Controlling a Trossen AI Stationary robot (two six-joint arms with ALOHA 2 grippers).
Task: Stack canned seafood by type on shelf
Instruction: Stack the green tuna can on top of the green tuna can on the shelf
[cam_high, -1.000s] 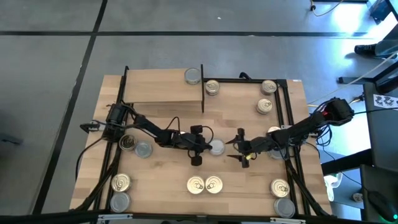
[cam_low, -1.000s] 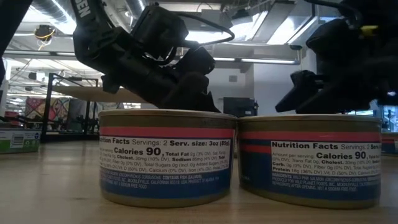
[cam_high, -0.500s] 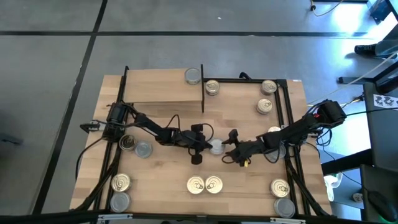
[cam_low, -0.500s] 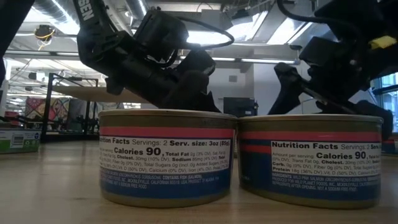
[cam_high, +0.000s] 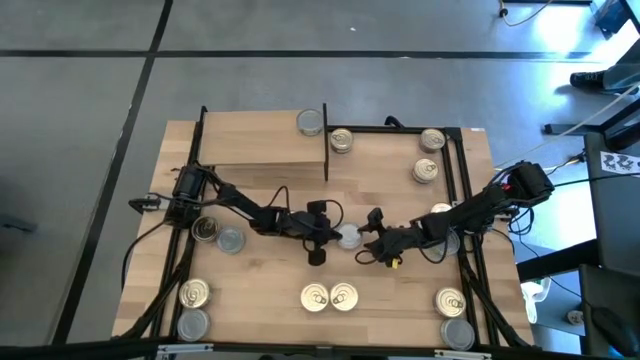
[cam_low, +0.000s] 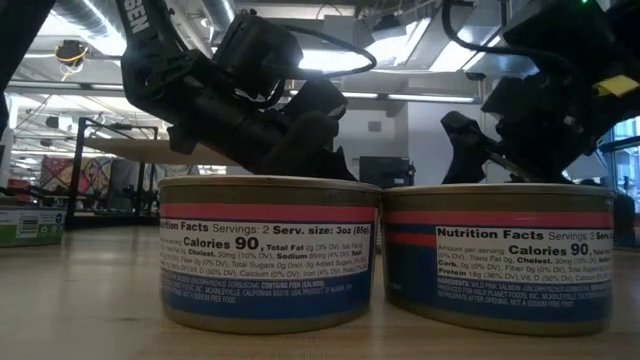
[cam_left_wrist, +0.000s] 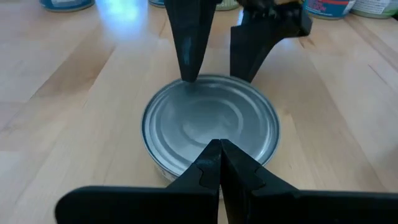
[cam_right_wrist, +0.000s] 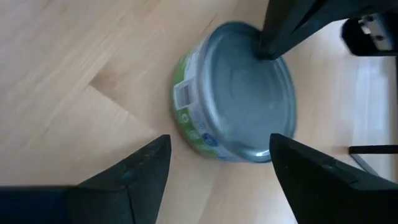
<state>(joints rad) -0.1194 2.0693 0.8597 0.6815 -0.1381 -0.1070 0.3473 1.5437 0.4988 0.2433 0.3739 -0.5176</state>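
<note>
A silver-topped tin (cam_high: 348, 237) with a green label stands on the tabletop, between the two grippers. My left gripper (cam_high: 334, 237) is shut and comes at it from the table's left; its tips sit over the lid (cam_left_wrist: 219, 149). My right gripper (cam_high: 366, 241) is open on the tin's right side. Its two fingers (cam_right_wrist: 143, 168) stand apart just short of the tin (cam_right_wrist: 236, 93), and I cannot tell whether they touch it. The shelf (cam_high: 260, 138) lies at the far left, with one silver-topped tin (cam_high: 311, 122) standing on its right far corner. My left gripper has its shut fingertips (cam_right_wrist: 266, 43) on the tin's flat lid, close to the rim (cam_left_wrist: 211, 134) on its own side. The fingers slant down from the table's left. The tin stands upright with its base on the tabletop.
Other tins stand around the tabletop: gold-lidded ones at the far side (cam_high: 341, 140), (cam_high: 432, 139), (cam_high: 425, 170), a pair at the near edge (cam_high: 315, 297), (cam_high: 343, 297), and more at the left (cam_high: 205, 229), (cam_high: 231, 240) and in the near corners (cam_high: 193, 293), (cam_high: 450, 300). The black shelf post (cam_high: 326, 150) stands beyond the grippers.
My right gripper has moved toward the table's left, closing in on the silver-topped tin, and now stands just beside it. The tin has stayed where it was.
</note>
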